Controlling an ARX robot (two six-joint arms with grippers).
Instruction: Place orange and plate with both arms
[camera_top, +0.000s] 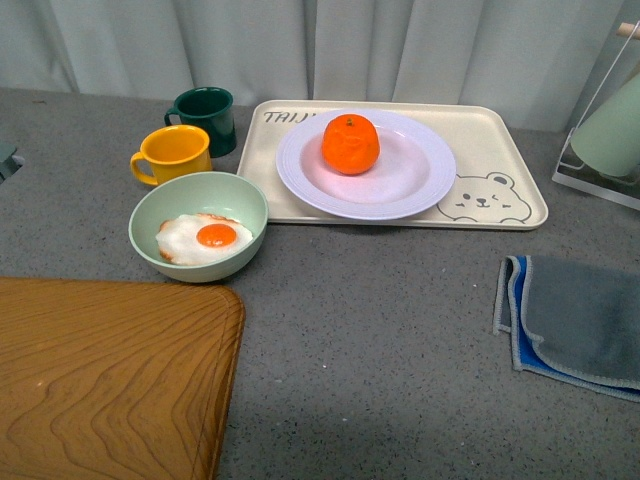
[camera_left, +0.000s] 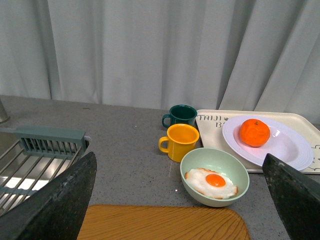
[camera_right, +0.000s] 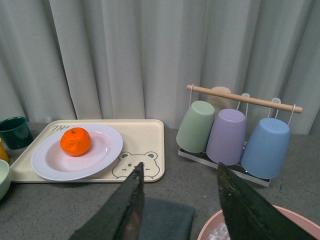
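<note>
You have the orange (camera_top: 350, 143) sitting in the well of the plate (camera_top: 420, 180), and the plate rests on the bear tray (camera_top: 505, 185), with the green bowl (camera_top: 235, 200) (a fried egg (camera_top: 203, 239) inside) just beside the tray's near left corner. Your left gripper (camera_left: 182, 200) and right gripper (camera_right: 177, 205) both hang with jaws spread, holding nothing, well back from the tray.

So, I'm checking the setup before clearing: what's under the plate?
The plate sits on the cream bear tray, with the orange in its well. The tray surface directly beneath the plate is covered, so anything there can't be seen.
</note>
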